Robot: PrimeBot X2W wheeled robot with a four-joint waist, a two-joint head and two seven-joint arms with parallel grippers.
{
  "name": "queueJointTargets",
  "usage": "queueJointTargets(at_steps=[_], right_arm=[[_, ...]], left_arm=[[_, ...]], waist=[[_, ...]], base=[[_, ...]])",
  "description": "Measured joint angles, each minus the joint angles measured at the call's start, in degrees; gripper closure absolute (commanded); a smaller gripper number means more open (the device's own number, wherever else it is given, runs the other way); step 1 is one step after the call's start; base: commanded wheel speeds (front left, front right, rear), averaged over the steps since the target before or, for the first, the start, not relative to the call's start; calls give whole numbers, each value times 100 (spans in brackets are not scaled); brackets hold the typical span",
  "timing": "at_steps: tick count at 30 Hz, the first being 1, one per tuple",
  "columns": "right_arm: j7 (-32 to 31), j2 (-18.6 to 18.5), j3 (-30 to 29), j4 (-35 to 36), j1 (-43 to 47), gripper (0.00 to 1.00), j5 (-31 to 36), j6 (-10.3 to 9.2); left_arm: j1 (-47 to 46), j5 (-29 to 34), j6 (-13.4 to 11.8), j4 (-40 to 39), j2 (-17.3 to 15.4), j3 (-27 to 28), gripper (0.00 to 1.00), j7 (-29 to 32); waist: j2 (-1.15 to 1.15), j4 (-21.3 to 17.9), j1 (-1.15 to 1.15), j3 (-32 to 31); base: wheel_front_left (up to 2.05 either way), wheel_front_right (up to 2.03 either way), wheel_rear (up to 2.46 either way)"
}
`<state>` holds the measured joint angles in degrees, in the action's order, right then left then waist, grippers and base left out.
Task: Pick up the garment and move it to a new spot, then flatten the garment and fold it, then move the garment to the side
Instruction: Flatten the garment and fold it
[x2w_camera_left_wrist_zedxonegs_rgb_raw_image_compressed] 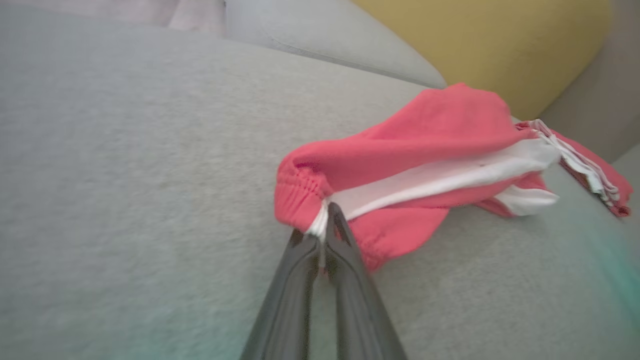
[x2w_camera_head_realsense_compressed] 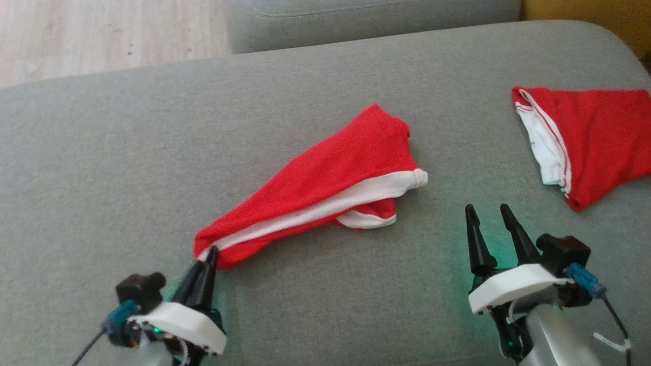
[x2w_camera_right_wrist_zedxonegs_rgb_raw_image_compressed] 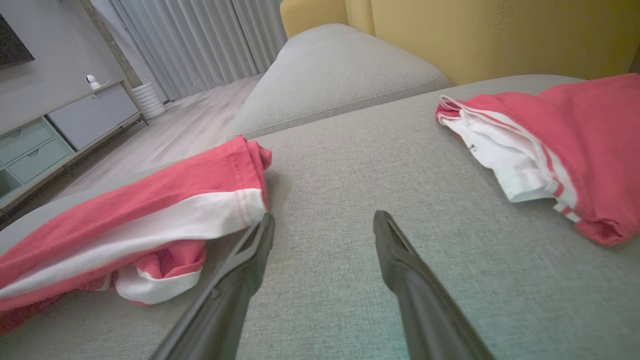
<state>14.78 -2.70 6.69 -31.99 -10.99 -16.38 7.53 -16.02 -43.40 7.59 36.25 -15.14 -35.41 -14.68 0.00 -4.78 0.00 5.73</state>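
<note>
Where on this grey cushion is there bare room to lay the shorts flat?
Widest bare patch: the cushion left of the shorts held by the left gripper. A narrower gap lies between the shorts and the second red garment, ahead of the open right gripper. Right end is crowded.

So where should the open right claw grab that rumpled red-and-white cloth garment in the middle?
Probably the white-banded corner of the rumpled red-and-white garment, coming from the robot's right. That end lies free nearest the right gripper, opposite the elastic end pinched by the left gripper, so pulling apart would stretch it flat.
</note>
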Motion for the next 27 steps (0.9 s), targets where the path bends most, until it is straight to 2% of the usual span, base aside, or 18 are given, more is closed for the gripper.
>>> queueJointTargets(at_steps=[3,8,10,11,13,17,20,24,27], right_arm=[[0,0,1,2,1,0,77,0],[0,-1,57,93,5,0,83,0],[0,-1,74,207,5,0,85,0],[0,-1,123,313,7,0,87,0],[0,-1,188,410,10,0,103,0],[0,-1,250,491,37,0,178,0],[0,-1,257,436,208,0,178,0],[0,-1,278,283,464,0,177,0],[0,-1,252,236,472,0,177,0]], left_arm=[[151,300,0,-3,71,525,0,0],[299,1207,-3,-330,309,1497,0,-1],[470,1659,-111,-503,382,1823,0,-1],[637,2125,-263,-699,446,2124,0,-1],[787,2521,-415,-959,547,2388,0,-1],[1114,3132,-665,-1328,820,2707,0,-1],[1511,3276,-760,-1475,1029,2955,0,-1],[1993,3412,-749,-1478,1125,3045,0,-1],[2095,3495,-649,-1478,1178,3053,0,-1]], waist=[[0,127,0,-32],[0,251,0,-161],[0,280,0,-223],[0,296,0,-297],[0,300,0,-380],[0,287,0,-524],[0,280,-1,-618],[0,307,-1,-674],[0,370,0,-662]], base=[[0,0,0],[0,0,0],[0,0,0],[0,0,0],[0,0,0],[0,0,0],[0,0,0],[0,0,0],[0,0,0]])
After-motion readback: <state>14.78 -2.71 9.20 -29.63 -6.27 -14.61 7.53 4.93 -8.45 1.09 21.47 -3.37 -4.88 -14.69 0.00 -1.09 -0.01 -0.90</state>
